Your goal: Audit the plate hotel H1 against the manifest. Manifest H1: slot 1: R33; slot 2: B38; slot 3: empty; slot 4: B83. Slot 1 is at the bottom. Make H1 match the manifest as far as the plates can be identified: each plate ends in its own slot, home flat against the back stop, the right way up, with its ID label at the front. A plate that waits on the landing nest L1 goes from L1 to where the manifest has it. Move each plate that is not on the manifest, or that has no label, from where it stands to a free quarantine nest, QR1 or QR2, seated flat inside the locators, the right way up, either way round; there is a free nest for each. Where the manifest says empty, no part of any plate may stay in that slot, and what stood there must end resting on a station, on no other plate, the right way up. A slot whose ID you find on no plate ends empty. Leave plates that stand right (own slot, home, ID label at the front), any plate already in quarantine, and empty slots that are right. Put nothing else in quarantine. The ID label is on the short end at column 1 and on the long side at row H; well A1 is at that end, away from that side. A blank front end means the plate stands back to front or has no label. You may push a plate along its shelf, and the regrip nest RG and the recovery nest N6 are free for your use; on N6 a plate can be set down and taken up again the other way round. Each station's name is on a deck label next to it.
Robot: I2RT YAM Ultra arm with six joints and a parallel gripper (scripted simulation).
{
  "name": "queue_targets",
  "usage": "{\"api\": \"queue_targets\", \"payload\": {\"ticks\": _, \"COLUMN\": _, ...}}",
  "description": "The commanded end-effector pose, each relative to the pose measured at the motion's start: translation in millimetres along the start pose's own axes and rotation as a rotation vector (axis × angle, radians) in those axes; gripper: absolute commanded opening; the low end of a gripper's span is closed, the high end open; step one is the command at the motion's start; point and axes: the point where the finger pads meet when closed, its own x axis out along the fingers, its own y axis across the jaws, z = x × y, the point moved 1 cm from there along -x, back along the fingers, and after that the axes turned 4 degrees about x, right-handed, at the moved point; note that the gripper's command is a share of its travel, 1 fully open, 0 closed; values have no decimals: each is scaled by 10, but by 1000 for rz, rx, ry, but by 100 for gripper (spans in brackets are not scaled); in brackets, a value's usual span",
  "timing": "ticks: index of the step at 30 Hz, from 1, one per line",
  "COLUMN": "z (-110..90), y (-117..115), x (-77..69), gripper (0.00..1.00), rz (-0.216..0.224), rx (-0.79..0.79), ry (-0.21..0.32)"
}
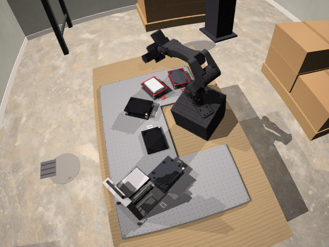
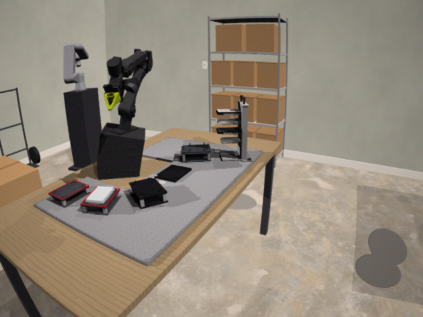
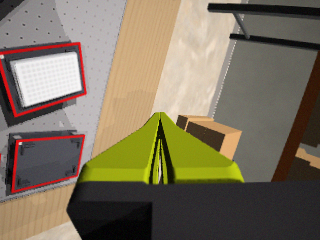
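Observation:
The plate hotel H1 point(image 1: 132, 190) point(image 2: 235, 127) stands at the near left corner of the grey deck. A white plate point(image 1: 132, 180) lies on its top shelf; what the lower shelves hold is too dark to tell, and no labels can be read. My gripper point(image 1: 148, 55) point(image 2: 112, 98) point(image 3: 159, 120) is shut on nothing, its yellow-green fingers pressed together. It hangs high over the far end of the table, beyond the quarantine nests. One red-framed quarantine nest holds a white plate point(image 1: 153, 85) point(image 2: 100, 195) point(image 3: 47, 77). The other red-framed nest point(image 1: 178, 76) point(image 2: 68, 190) point(image 3: 47, 160) looks empty.
A raised dark nest point(image 1: 167, 172) point(image 2: 195, 151) stands beside the hotel. A flat black nest point(image 1: 154, 139) point(image 2: 173, 172) lies mid-deck and a raised black nest point(image 1: 138, 107) point(image 2: 148, 191) next to the quarantine nests. The arm's black base block point(image 1: 198, 114) sits in the deck's cut-out.

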Motion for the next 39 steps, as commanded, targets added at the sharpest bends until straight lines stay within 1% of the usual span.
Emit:
{"api": "queue_targets", "payload": {"ticks": 1, "z": 116, "y": 35, "x": 30, "gripper": 0, "rz": 59, "rx": 62, "ry": -26}}
{"api": "queue_targets", "payload": {"ticks": 2, "z": 141, "y": 53, "x": 40, "gripper": 0, "rz": 79, "rx": 77, "ry": -35}}
{"api": "queue_targets", "payload": {"ticks": 3, "z": 166, "y": 71, "x": 50, "gripper": 0, "rz": 86, "rx": 83, "ry": -37}}
{"api": "queue_targets", "payload": {"ticks": 4, "z": 180, "y": 87, "x": 61, "gripper": 0, "rz": 84, "rx": 83, "ry": -31}}
{"api": "queue_targets", "payload": {"ticks": 5, "z": 179, "y": 217, "x": 40, "gripper": 0, "rz": 89, "rx": 84, "ry": -24}}
{"api": "queue_targets", "payload": {"ticks": 7, "z": 229, "y": 255, "x": 60, "gripper": 0, "rz": 89, "rx": 84, "ry": -24}}
{"api": "queue_targets", "payload": {"ticks": 8, "z": 275, "y": 160, "x": 100, "gripper": 0, "rz": 104, "rx": 98, "ry": -32}}
{"api": "queue_targets", "payload": {"ticks": 9, "z": 319, "y": 184, "x": 107, "gripper": 0, "rz": 128, "rx": 113, "ry": -49}}
{"api": "queue_targets", "payload": {"ticks": 10, "z": 344, "y": 203, "x": 116, "gripper": 0, "rz": 150, "rx": 128, "ry": -55}}
{"api": "queue_targets", "payload": {"ticks": 12, "z": 344, "y": 203, "x": 116, "gripper": 0, "rz": 150, "rx": 128, "ry": -55}}
{"api": "queue_targets", "payload": {"ticks": 13, "z": 382, "y": 191, "x": 86, "gripper": 0, "rz": 139, "rx": 128, "ry": -59}}
{"api": "queue_targets", "payload": {"ticks": 14, "z": 358, "y": 327, "x": 92, "gripper": 0, "rz": 153, "rx": 132, "ry": -45}}
{"api": "queue_targets", "payload": {"ticks": 15, "z": 374, "y": 369, "x": 105, "gripper": 0, "rz": 157, "rx": 133, "ry": -43}}
{"api": "queue_targets", "payload": {"ticks": 16, "z": 429, "y": 280, "x": 147, "gripper": 0, "rz": 174, "rx": 146, "ry": -51}}
{"api": "queue_targets", "payload": {"ticks": 18, "z": 493, "y": 324, "x": 159, "gripper": 0, "rz": 222, "rx": 176, "ry": -67}}
{"api": "queue_targets", "payload": {"ticks": 19, "z": 518, "y": 345, "x": 165, "gripper": 0, "rz": 225, "rx": 179, "ry": -68}}
{"api": "queue_targets", "payload": {"ticks": 20, "z": 526, "y": 362, "x": 173, "gripper": 0, "rz": 222, "rx": 178, "ry": -58}}
{"api": "queue_targets", "payload": {"ticks": 21, "z": 518, "y": 490, "x": 139, "gripper": 0, "rz": 227, "rx": 179, "ry": -54}}
{"api": "queue_targets", "payload": {"ticks": 23, "z": 567, "y": 533, "x": 151, "gripper": 0, "rz": 227, "rx": 179, "ry": -54}}
{"api": "queue_targets", "payload": {"ticks": 24, "z": 623, "y": 447, "x": 196, "gripper": 0, "rz": 244, "rx": 192, "ry": -58}}
{"api": "queue_targets", "payload": {"ticks": 25, "z": 666, "y": 475, "x": 197, "gripper": 0, "rz": 271, "rx": 207, "ry": -70}}
{"api": "queue_targets", "payload": {"ticks": 26, "z": 690, "y": 496, "x": 201, "gripper": 0, "rz": 294, "rx": 221, "ry": -71}}
{"api": "queue_targets", "payload": {"ticks": 29, "z": 713, "y": 519, "x": 205, "gripper": 0, "rz": 296, "rx": 222, "ry": -71}}
{"api": "queue_targets", "payload": {"ticks": 30, "z": 683, "y": 639, "x": 168, "gripper": 0, "rz": 297, "rx": 222, "ry": -57}}
{"api": "queue_targets", "payload": {"ticks": 31, "z": 761, "y": 564, "x": 211, "gripper": 0, "rz": 319, "rx": 235, "ry": -69}}
{"api": "queue_targets", "payload": {"ticks": 33, "z": 807, "y": 609, "x": 217, "gripper": 0, "rz": 366, "rx": 261, "ry": -67}}
{"api": "queue_targets", "payload": {"ticks": 35, "z": 840, "y": 658, "x": 223, "gripper": 0, "rz": 364, "rx": 261, "ry": -59}}
{"api": "queue_targets", "payload": {"ticks": 36, "z": 818, "y": 774, "x": 179, "gripper": 0, "rz": 366, "rx": 261, "ry": -53}}
{"api": "queue_targets", "payload": {"ticks": 38, "z": 863, "y": 821, "x": 183, "gripper": 0, "rz": 366, "rx": 261, "ry": -53}}
{"api": "queue_targets", "payload": {"ticks": 39, "z": 929, "y": 745, "x": 231, "gripper": 0, "rz": 384, "rx": 272, "ry": -52}}
